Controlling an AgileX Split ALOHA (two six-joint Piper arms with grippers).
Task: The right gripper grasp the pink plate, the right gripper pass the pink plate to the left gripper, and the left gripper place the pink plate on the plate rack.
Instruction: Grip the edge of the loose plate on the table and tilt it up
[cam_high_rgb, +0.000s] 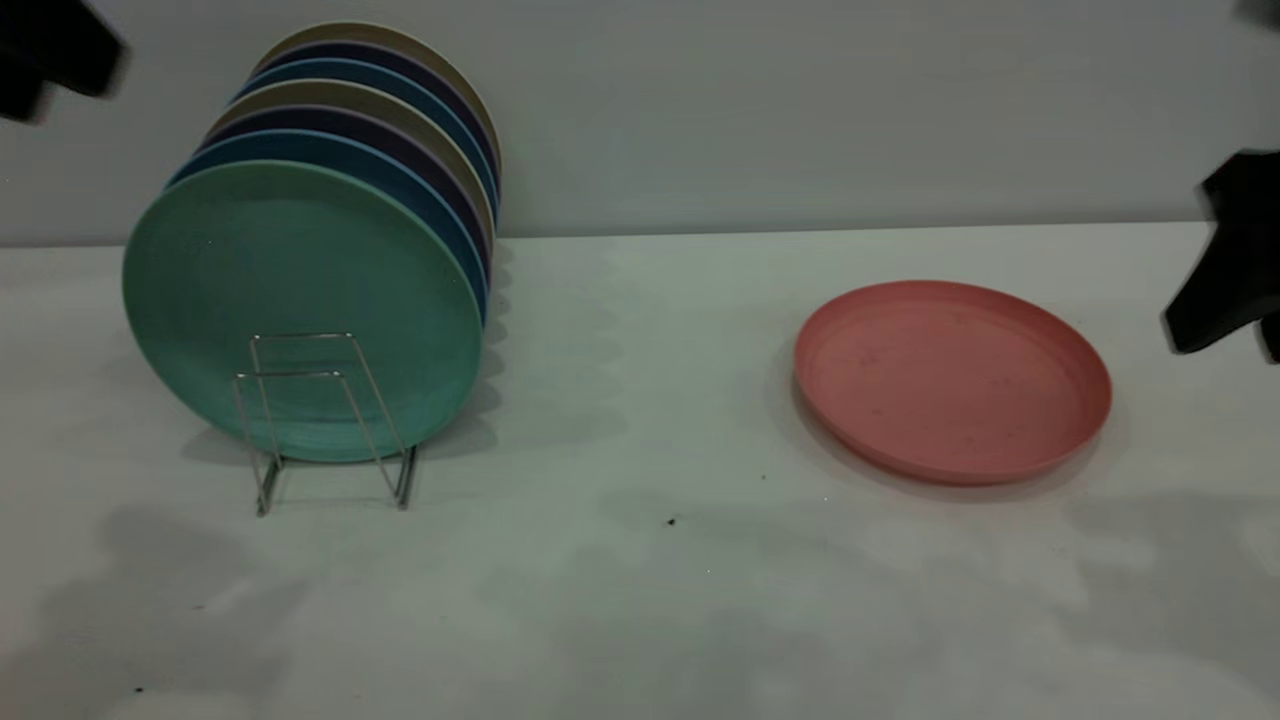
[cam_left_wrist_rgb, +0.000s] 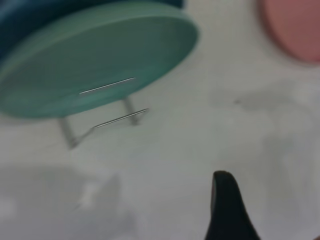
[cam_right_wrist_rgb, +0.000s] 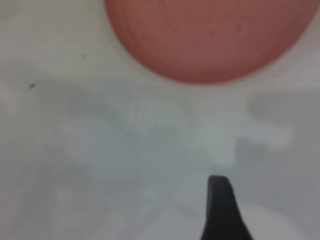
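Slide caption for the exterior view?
Pink plate flat on the table, right gripper beside it, plate rack nearly full.

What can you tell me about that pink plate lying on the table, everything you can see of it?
The pink plate is round and shallow, salmon-pink, matte like plastic, with a low raised rim and a few small dark specks inside. It lies flat and face up on the white table, on the right side, well apart from the plate rack. Nothing touches it; the right gripper hangs beside it, off to the right.
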